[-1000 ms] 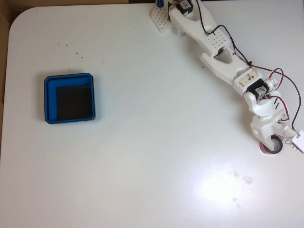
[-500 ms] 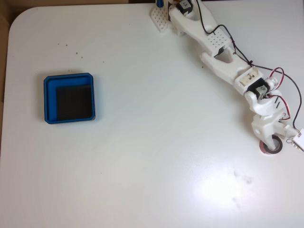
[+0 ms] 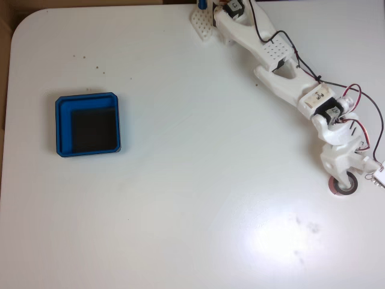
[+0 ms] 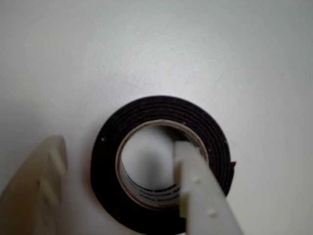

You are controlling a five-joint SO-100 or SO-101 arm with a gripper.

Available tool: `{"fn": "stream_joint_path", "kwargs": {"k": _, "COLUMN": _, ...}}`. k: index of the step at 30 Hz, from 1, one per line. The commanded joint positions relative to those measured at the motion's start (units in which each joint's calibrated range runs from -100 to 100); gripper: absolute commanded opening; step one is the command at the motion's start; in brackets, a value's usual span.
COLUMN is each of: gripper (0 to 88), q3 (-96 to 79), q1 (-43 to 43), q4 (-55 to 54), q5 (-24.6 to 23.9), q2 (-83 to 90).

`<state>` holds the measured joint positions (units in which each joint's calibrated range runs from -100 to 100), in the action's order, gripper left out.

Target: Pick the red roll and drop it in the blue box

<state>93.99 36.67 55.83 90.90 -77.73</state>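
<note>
The red roll (image 3: 347, 189) lies flat on the white table at the far right of the fixed view, directly under my gripper (image 3: 343, 180). In the wrist view the roll (image 4: 161, 110) looks dark, with a pale inner core and a hollow centre. My gripper (image 4: 121, 146) is open and straddles the roll's left wall. One white finger (image 4: 195, 191) reaches into the hollow centre and the other finger (image 4: 41, 186) stands outside at the left, a small gap away from the roll. The blue box (image 3: 58, 126), with a dark floor, sits far off at the left of the table.
The white arm (image 3: 277, 66) stretches from its base at the top centre down to the right edge, with red and black wires (image 3: 361, 129) looping near the wrist. A small white connector (image 3: 380, 178) lies just right of the roll. Bare tabletop lies between roll and box.
The arm's wrist has shifted slightly to the right. Roll and box have not moved.
</note>
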Motion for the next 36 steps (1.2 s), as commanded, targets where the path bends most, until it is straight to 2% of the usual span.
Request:
{"fn": "stream_joint_path", "kwargs": {"k": 1, "gripper": 20.1, "q3": 4.3, "q1": -0.66, "q4": 1.18, "q5": 0.34, "q2": 1.64}}
{"fn": "stream_joint_path", "kwargs": {"k": 7, "gripper": 20.1, "q3": 4.66, "q1": -0.66, "q4": 8.86, "q5": 0.25, "q2": 2.73}}
{"fn": "stream_joint_path", "kwargs": {"k": 36, "gripper": 19.9, "q3": 4.3, "q1": -0.66, "q4": 9.6, "q5": 0.16, "q2": 2.48}}
